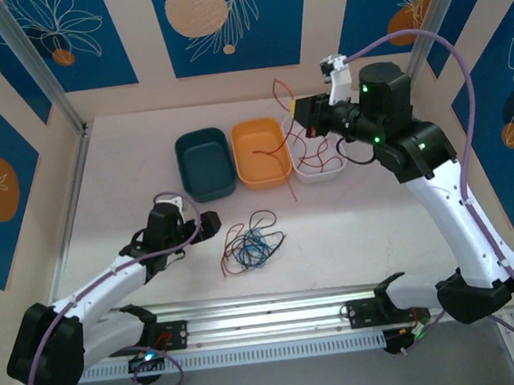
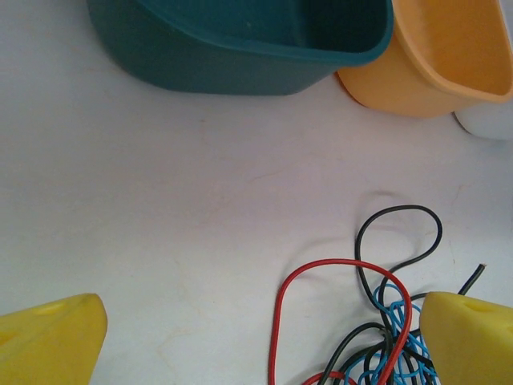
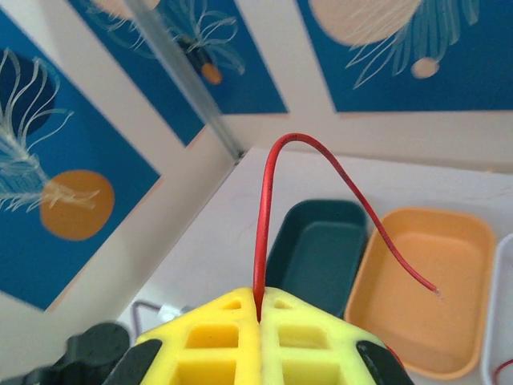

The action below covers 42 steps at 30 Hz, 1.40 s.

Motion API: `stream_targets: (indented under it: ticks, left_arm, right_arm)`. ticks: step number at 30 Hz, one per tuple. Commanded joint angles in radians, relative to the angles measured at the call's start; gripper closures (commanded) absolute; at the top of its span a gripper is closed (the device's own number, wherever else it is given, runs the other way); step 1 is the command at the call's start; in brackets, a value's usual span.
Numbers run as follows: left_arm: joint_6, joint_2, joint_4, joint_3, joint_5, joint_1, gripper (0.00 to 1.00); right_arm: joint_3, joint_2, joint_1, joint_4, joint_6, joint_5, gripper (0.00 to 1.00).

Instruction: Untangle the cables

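Pinching red cable (image 3: 259, 224), right hand (image 3: 258, 311)

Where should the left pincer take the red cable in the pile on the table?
The red cable: its open arch, outermost loop, lying alone on the table, clear of the black cable and blue cable. Come straight down, open left pincer straddling it.

White table (image 1: 352, 233); three bins (image 1: 205, 164); tangled cables (image 1: 251, 243)
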Motion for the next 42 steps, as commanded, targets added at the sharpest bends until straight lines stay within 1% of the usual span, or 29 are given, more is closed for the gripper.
stream_targets:
  ticks: [1,7,11,18,25,29,36,42]
  left_arm:
    - [0.025,-0.031,-0.047,0.019,-0.036,-0.008,0.0]
    - [0.032,-0.056,-0.066,0.012,-0.047,-0.007,0.0]
    - [0.038,-0.06,-0.076,0.015,-0.05,-0.008,0.0]
    - [0.047,-0.071,-0.103,0.023,-0.056,-0.008,0.0]
    - [0.049,-0.089,-0.122,0.019,-0.068,-0.008,0.0]
    - [0.048,-0.097,-0.128,0.015,-0.069,-0.007,0.0]
    - [0.051,-0.113,-0.136,0.011,-0.071,-0.007,0.0]
    - [0.049,-0.108,-0.131,0.009,-0.063,-0.007,0.0]
  right_arm:
    - [0.055,0.02,-0.05,-0.014,-0.033,0.033,1.0]
    - [0.101,0.099,-0.162,-0.015,-0.059,0.058,1.0]
    - [0.145,0.188,-0.232,-0.022,-0.072,0.05,1.0]
    - [0.269,0.36,-0.301,-0.058,-0.119,0.086,1.0]
    - [0.422,0.524,-0.307,-0.123,-0.181,0.177,1.0]
    - [0.461,0.603,-0.308,-0.158,-0.202,0.228,1.0]
    - [0.449,0.712,-0.299,-0.206,-0.239,0.231,1.0]
    - [0.359,0.73,-0.289,-0.209,-0.237,0.162,1.0]
